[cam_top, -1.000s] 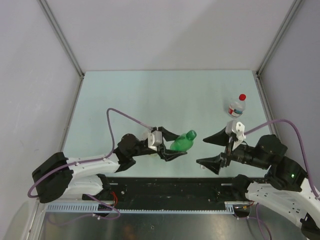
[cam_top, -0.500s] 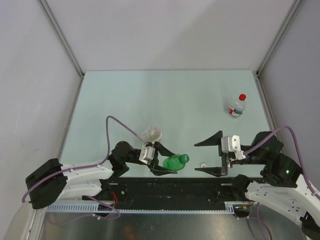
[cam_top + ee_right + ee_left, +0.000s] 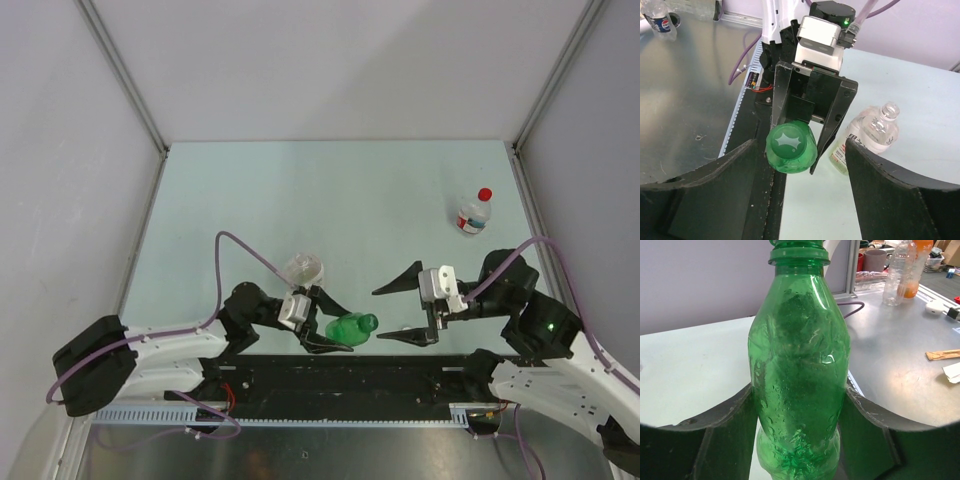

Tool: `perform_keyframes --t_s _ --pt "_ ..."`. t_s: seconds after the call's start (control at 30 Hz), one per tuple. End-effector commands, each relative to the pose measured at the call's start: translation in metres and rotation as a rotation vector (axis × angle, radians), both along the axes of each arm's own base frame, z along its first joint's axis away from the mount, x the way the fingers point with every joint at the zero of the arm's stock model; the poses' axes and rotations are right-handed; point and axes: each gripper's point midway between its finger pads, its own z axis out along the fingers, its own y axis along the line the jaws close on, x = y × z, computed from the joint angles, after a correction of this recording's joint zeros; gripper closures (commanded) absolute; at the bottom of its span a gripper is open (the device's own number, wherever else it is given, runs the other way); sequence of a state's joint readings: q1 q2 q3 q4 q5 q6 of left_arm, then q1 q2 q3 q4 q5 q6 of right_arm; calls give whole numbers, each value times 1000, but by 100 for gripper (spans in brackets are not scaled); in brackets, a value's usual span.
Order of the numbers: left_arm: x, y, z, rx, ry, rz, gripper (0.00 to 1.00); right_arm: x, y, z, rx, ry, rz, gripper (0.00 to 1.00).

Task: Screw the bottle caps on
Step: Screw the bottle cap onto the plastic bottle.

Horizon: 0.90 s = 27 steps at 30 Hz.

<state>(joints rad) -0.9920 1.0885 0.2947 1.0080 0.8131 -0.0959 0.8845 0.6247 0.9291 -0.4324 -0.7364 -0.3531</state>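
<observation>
Green bottle [image 3: 348, 327] pinched between the left fingers [image 3: 720, 445] at the near edge of the counter [image 3: 300, 190]. Right fingers [image 3: 700, 200] spread wide, gripping nothing, just beside it (pointed at the bottle). Red cap [image 3: 485, 194] sits on the small clear bottle [image 3: 470, 217] standing far right, well apart from both arms.

Pale green table [image 3: 330, 190] — plain grey walls [image 3: 330, 60]

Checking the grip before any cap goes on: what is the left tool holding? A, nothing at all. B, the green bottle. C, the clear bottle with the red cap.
B: the green bottle sits clamped between the fingers of the left tool, while the red-capped bottle stands apart, untouched.
</observation>
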Motion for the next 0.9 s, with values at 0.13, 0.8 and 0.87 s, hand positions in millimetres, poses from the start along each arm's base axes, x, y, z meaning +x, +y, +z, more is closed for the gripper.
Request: perform_keyframes --t_s 0.13,0.8,0.87 --pt "2 -4 21 -53 -26 -10 100 -6 7 2 9 -19 62 30" --pt "5 -7 22 -47 -6 -2 100 -10 11 -10 -38 -2 70 41" --pt "5 -7 21 -46 -3 -4 100 -11 11 -10 -37 -1 70 41"
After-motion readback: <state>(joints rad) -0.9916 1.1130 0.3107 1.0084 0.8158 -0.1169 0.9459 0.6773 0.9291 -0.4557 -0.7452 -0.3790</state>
